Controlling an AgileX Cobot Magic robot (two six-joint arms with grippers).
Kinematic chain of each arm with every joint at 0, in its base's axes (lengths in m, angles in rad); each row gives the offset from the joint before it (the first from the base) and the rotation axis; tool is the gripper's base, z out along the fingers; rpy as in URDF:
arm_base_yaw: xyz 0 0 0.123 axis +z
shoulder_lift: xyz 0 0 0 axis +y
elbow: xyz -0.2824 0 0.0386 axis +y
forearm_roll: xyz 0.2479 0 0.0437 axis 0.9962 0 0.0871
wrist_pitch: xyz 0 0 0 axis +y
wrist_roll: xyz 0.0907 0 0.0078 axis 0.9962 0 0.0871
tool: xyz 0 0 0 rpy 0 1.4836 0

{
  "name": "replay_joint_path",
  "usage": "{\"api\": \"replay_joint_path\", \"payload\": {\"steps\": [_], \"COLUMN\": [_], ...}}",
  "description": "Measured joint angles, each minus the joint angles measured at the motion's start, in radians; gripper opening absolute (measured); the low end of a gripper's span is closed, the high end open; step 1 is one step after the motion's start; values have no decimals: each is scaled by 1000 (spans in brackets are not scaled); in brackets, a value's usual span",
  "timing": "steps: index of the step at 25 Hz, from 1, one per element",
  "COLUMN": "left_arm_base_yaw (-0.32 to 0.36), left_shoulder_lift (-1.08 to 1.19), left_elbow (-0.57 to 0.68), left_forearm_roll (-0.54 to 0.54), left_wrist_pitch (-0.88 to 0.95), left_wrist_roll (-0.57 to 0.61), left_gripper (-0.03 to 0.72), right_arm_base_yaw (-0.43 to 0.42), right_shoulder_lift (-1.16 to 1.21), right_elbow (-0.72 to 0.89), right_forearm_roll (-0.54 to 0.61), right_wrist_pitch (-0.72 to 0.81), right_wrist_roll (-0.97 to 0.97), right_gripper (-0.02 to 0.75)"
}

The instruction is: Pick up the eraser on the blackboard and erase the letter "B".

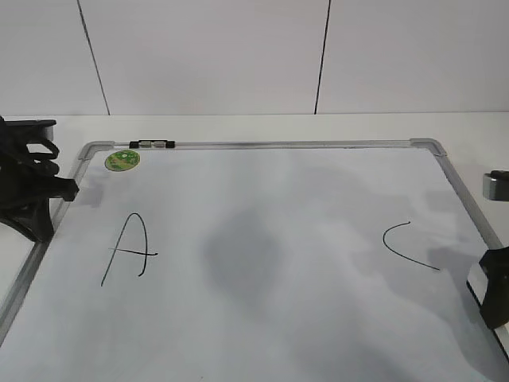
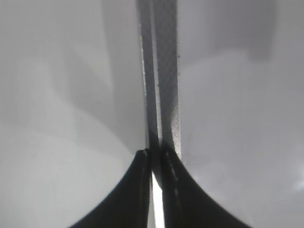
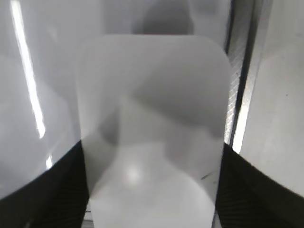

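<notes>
The eraser (image 3: 152, 133), a smooth white rounded-corner block, sits pinched in the right gripper (image 3: 152, 190) jaws beside the board's silver frame (image 3: 240, 95), and could snag on it; left gripper (image 2: 156, 190) jaws pressed together.

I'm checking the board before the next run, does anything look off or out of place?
Yes: between the "A" and the "C" the blackboard is blank, with only a grey smudge there. The right gripper grips the eraser by the frame. Nothing looks damaged.
</notes>
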Motion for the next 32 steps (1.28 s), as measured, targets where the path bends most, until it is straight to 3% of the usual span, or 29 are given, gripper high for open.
{"api": "replay_joint_path", "payload": {"steps": [32], "left_arm_base_yaw": [0], "left_shoulder_lift": [0], "left_elbow": [0], "left_forearm_roll": [0], "left_wrist_pitch": [0], "left_wrist_roll": [0], "left_gripper": [27], "right_arm_base_yaw": [0], "right_shoulder_lift": [-6], "right_elbow": [76], "right_forearm_roll": [-33], "right_wrist_pitch": [-55], "right_wrist_roll": [-20], "right_gripper": [533]}}
